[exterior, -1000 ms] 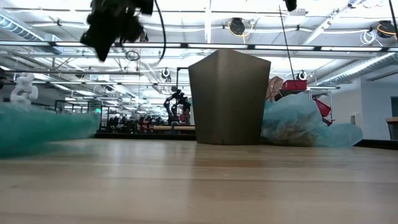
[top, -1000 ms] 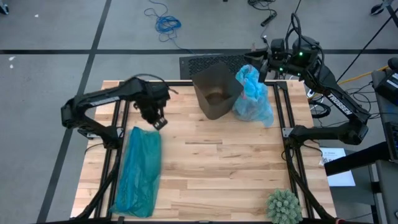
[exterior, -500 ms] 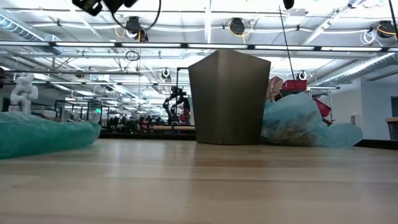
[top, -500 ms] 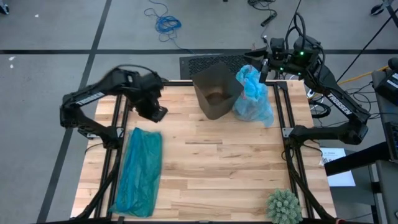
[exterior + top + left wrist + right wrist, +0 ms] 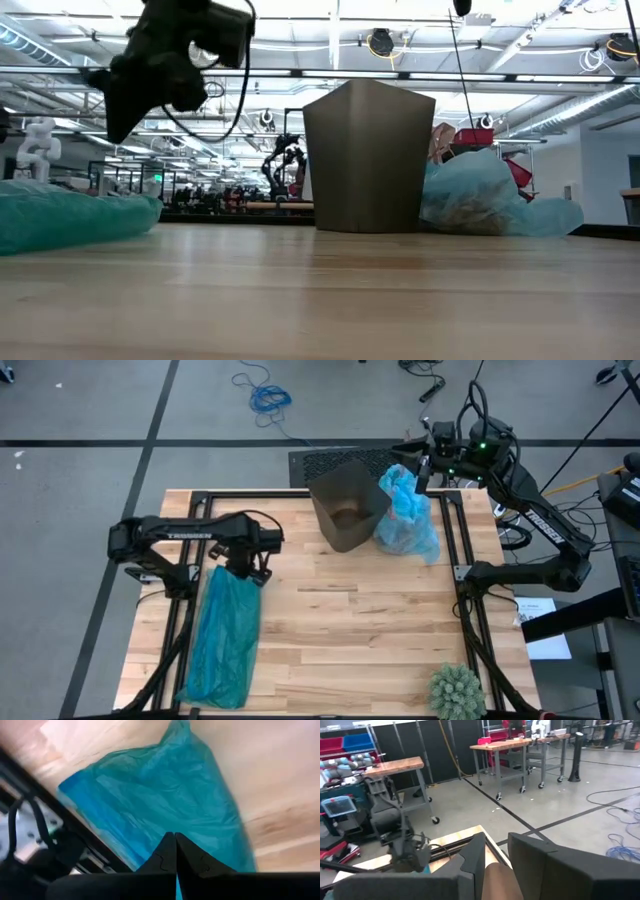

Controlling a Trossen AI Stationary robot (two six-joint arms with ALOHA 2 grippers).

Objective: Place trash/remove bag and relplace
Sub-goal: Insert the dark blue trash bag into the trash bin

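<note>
The pale blue bag (image 5: 408, 518) lies crumpled against the right side of the dark bin (image 5: 347, 510), which stands upright at the table's far edge. Brownish trash shows through the bag (image 5: 462, 205). My right gripper (image 5: 422, 464) is open and hovers over the bag's far top; in its wrist view a tan surface (image 5: 497, 879) shows between its fingers. My left gripper (image 5: 256, 568) is shut (image 5: 173, 839) and hangs in the air (image 5: 125, 100) above the far end of the teal-green bag (image 5: 224, 632), which lies flat along the table's left side. My left gripper touches nothing. My right gripper: I cannot tell whether its open fingers touch the tan surface between them.
A spiky green ball (image 5: 457, 690) sits at the near right corner. Black frame rails (image 5: 190, 540) run along the table's left and right sides. The bare wood (image 5: 350, 630) of the table's middle lies between the teal bag and the ball.
My left gripper rose out of the low view, then came back down, lower than before and a little toward the near edge, over the teal bag's far end. The teal bag's far end settled flat. The right arm kept still.
</note>
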